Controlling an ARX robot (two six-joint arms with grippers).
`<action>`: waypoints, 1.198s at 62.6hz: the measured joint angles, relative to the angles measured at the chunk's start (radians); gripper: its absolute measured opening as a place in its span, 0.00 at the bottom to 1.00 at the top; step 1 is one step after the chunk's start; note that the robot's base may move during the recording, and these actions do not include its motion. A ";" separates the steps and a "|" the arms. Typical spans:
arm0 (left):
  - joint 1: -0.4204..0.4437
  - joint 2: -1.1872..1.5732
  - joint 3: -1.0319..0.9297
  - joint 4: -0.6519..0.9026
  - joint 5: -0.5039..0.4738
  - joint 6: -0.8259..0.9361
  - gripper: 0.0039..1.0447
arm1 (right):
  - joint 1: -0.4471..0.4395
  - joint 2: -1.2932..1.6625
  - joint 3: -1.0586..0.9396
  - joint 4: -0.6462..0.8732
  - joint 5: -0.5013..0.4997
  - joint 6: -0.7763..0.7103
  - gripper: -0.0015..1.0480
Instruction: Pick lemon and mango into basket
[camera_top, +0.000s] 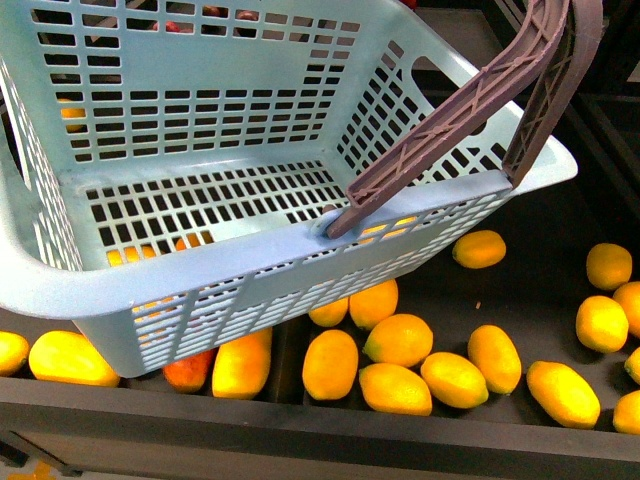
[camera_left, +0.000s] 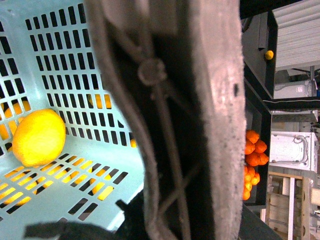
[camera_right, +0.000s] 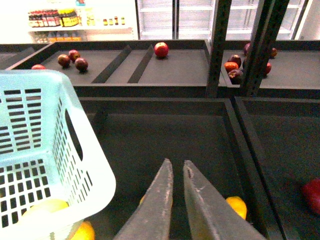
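Note:
The light blue-green basket (camera_top: 300, 250) hangs tilted over the fruit bins, carried by its brown handles (camera_top: 450, 120). My left gripper (camera_left: 150, 225) is shut on a handle (camera_left: 220, 125), which fills most of the left wrist view. One lemon (camera_left: 37, 137) lies in a corner of the basket (camera_left: 75, 75). Below, several lemons (camera_top: 330, 363) fill the right bin. Longer yellow mangoes (camera_top: 70, 358) lie in the left bin, partly under the basket. My right gripper (camera_right: 177, 167) is partly open and holds nothing. It hangs beside the basket (camera_right: 50, 125) above a dark bin.
A raised divider (camera_top: 290, 340) separates the two bins, and a dark front ledge (camera_top: 320, 430) runs along them. Behind are dark shelves with red apples (camera_right: 161, 49) and a dark post (camera_right: 217, 45). Oranges (camera_left: 254, 150) are piled off to one side.

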 joint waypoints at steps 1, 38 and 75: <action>0.000 0.000 0.000 0.000 0.000 0.000 0.11 | 0.000 -0.011 -0.011 0.000 0.000 -0.002 0.07; 0.000 0.000 0.000 0.000 0.000 0.000 0.11 | 0.000 -0.370 -0.220 -0.148 0.000 -0.008 0.02; 0.000 0.000 0.000 0.000 0.000 0.000 0.11 | 0.000 -0.725 -0.275 -0.421 0.000 -0.008 0.02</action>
